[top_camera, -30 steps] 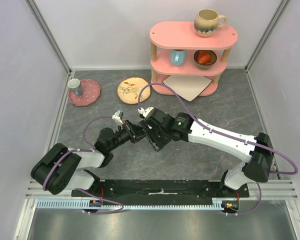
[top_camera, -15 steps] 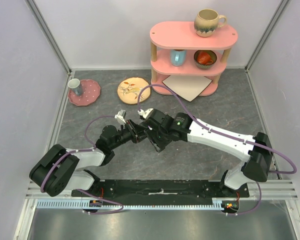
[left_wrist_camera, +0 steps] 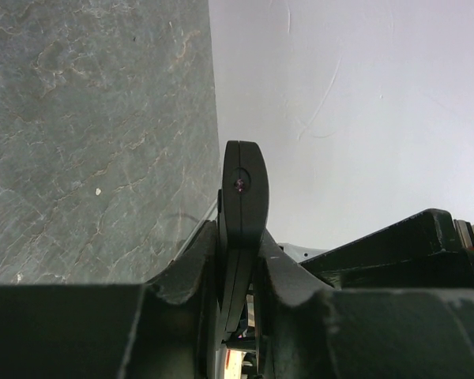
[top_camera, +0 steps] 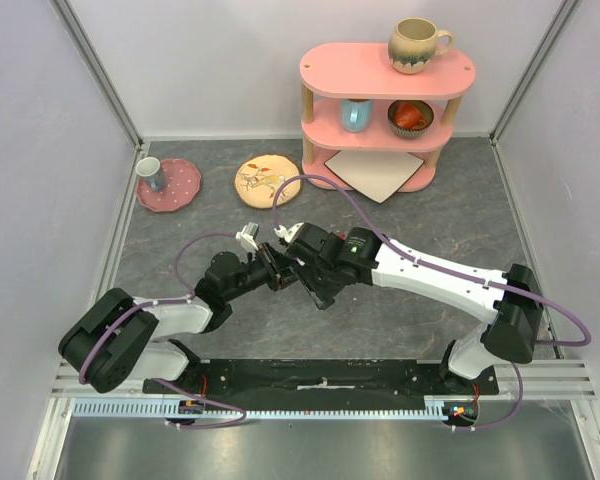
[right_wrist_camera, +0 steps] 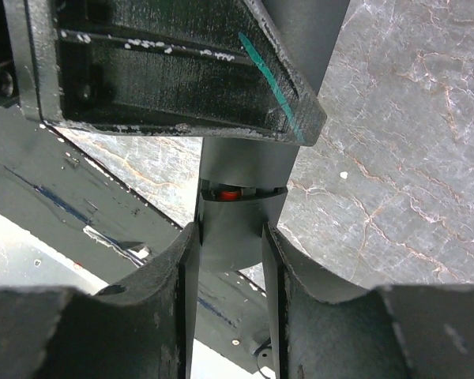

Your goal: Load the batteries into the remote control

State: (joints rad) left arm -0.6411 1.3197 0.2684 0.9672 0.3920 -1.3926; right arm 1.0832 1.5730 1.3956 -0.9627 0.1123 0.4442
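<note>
My left gripper [left_wrist_camera: 237, 246] is pressed together on the remote control [left_wrist_camera: 243, 185]. It pinches the thin sides, so the bar stands edge-on out past my fingertips, above the table [left_wrist_camera: 87, 118]. My right gripper [right_wrist_camera: 230, 230] meets the remote from the opposite side. Its jaws are part-spread and look closed across the wider body, one finger against each flank. Just beyond those right fingertips, between them and the left gripper's finger, a red battery [right_wrist_camera: 231, 193] shows in a slot of the remote. Only a sliver of it is visible, and I cannot tell whether it is fully seated. I see no other batteries.

I judge the step in hand to be seating that cell. The left jaws should hold firm and not let the bar twist, because the grip is narrow and any push from the right side levers it. The right side should press gently, straight along the bay, with the cell in line with its contacts. It should let go only once the cell sits flush.
</note>
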